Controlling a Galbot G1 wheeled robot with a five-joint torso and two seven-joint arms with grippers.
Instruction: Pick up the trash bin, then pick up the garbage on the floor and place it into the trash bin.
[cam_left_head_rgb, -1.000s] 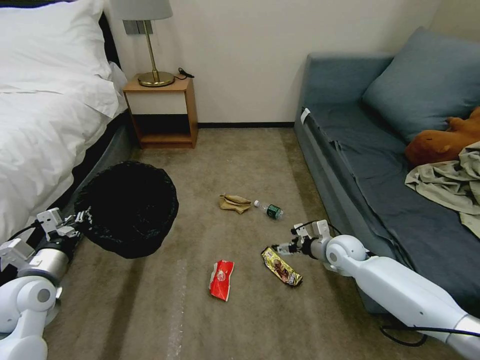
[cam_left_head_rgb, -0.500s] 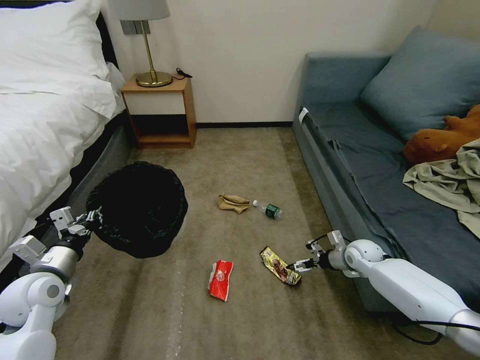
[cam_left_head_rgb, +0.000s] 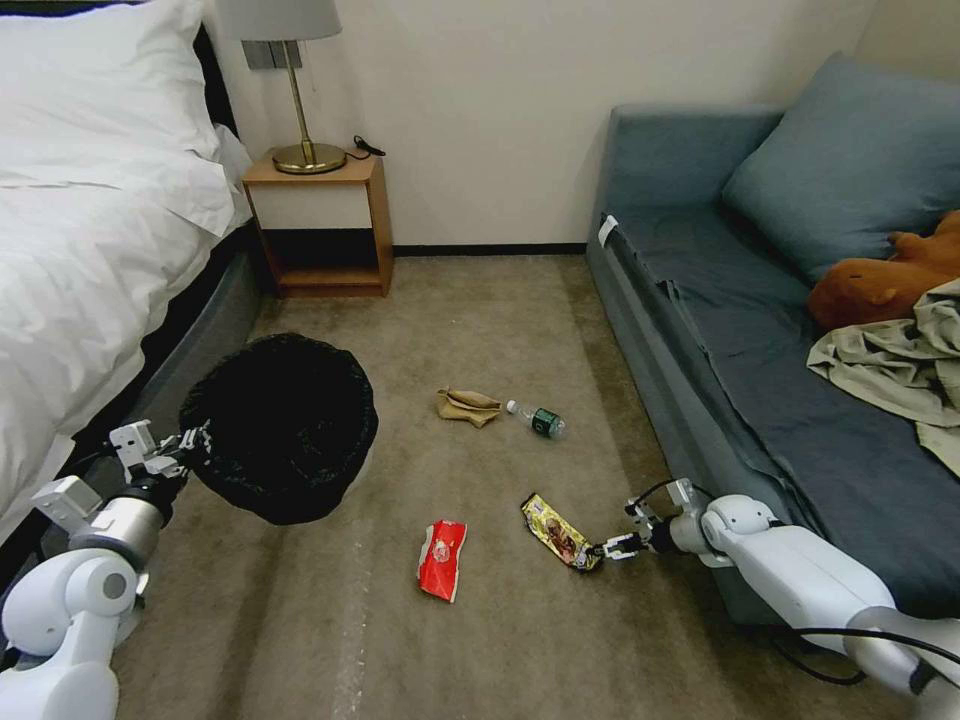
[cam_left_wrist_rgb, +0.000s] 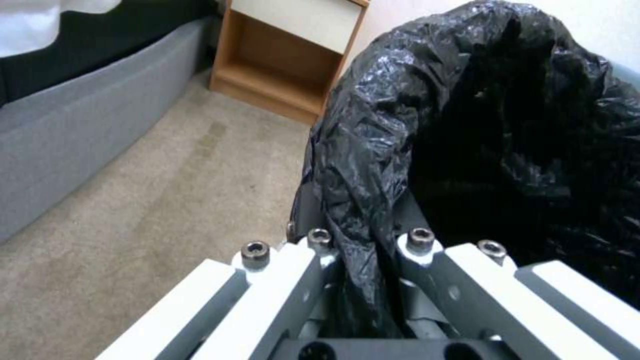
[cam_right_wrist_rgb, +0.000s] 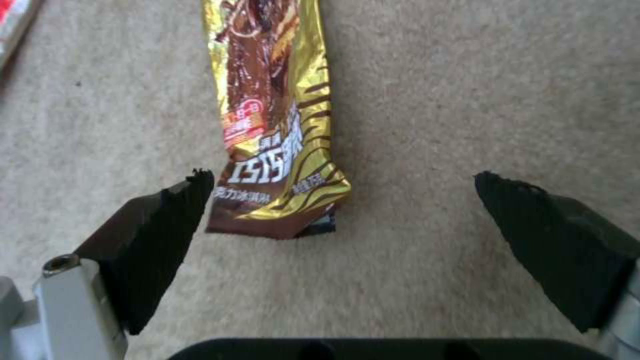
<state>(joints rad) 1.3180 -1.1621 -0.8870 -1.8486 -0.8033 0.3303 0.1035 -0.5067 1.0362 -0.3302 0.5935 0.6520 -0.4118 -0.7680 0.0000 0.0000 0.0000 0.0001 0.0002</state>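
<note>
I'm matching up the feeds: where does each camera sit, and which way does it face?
Head: high on the robot, facing forward and down at the carpet; both arms show.
Left wrist: behind the left claw, facing the bin it grips.
Right wrist: behind the open right claw, facing down at the gold wrapper.
Head and right wrist share the wrapper.

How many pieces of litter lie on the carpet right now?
4, all on the carpet: red snack wrapper; gold-brown snack wrapper beside the right gripper; crumpled tan paper bag; clear green-labelled plastic bottle next to it.
</note>
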